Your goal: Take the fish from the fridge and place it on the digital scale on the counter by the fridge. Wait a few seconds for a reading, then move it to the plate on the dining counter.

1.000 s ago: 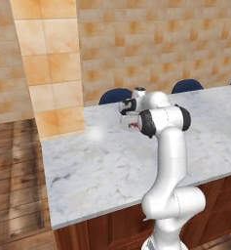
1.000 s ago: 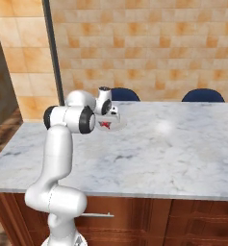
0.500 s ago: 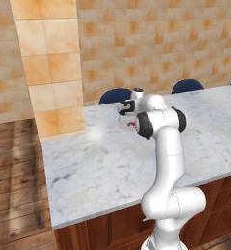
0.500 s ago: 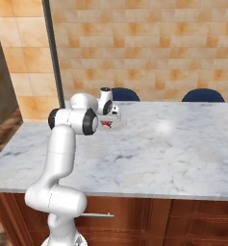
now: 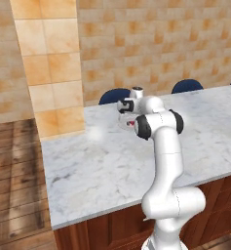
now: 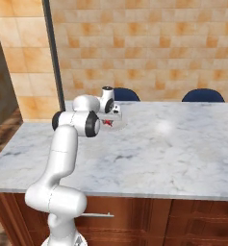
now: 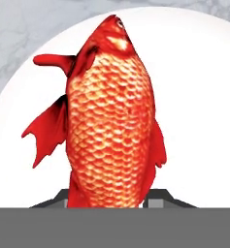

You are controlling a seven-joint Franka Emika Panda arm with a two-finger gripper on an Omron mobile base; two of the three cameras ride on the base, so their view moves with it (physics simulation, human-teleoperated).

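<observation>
Hovering low over the plate (image 6: pixel 116 125) on the dining counter (image 6: pixel 149 153), the gripper (image 6: pixel 108 122) has its two fingertips (image 7: pixel 157 196) closed on either side of the fish (image 7: pixel 109 121), gripping its tail end. Hand view: the red-orange scaled fish runs from between the dark tips at the bottom up to its head near the top, with the white plate spread behind it and grey marble showing past the rim; whether the fish touches the plate cannot be told. Blue chair backs (image 5: pixel 114 95) stand beyond the counter's far edge, before a tan tiled wall (image 6: pixel 149 48).
</observation>
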